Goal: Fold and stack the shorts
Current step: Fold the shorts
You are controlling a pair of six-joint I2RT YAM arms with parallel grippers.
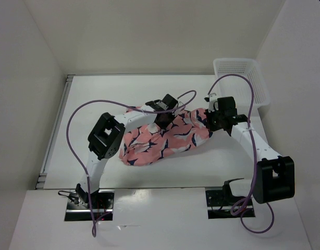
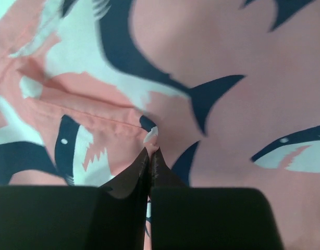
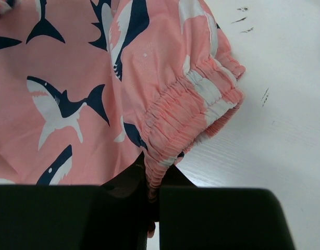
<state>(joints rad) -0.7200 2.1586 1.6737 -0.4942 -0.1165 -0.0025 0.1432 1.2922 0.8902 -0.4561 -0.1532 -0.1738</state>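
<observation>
The salmon-pink shorts (image 1: 160,139) with navy and white shapes lie crumpled on the white table (image 1: 97,104) between my arms. My left gripper (image 1: 163,117) is at their middle, shut on a pinch of the fabric (image 2: 151,136). My right gripper (image 1: 211,123) is at their right end, shut on the gathered elastic waistband (image 3: 173,140). In the left wrist view the shorts (image 2: 212,52) fill the frame. In the right wrist view the shorts (image 3: 61,78) spread to the left, and bare table (image 3: 274,104) lies on the right.
A white plastic mesh basket (image 1: 243,78) stands at the back right corner of the table. White walls enclose the table at the back and both sides. Purple cables loop above both arms.
</observation>
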